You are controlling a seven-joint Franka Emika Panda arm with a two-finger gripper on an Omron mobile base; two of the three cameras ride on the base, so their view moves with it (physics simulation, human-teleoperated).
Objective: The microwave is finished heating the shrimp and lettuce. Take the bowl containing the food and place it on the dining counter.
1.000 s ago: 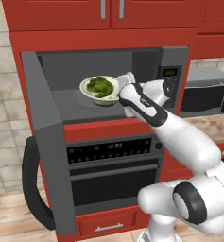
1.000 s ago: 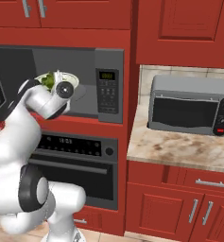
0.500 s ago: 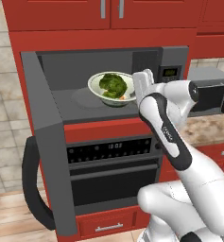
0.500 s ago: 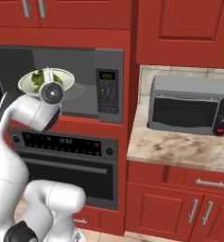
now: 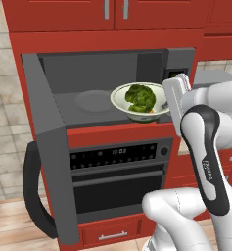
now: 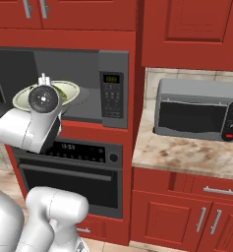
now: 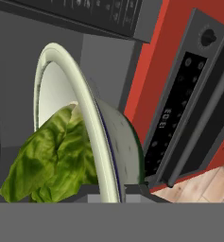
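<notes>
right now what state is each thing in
microwave: door swung open
bowl: gripped by its rim, lifted at the microwave's mouth
lettuce: inside the bowl
claw: shut on the bowl's rim
oven: door closed
small microwave: door closed

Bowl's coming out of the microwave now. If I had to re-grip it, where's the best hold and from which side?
Take the bowl by its wide flared rim, on the side facing out of the microwave opening, one finger inside and one outside. The rim is thin and stands proud of the lettuce, and the cavity walls block other approaches. The hand is shut on that rim.
</notes>
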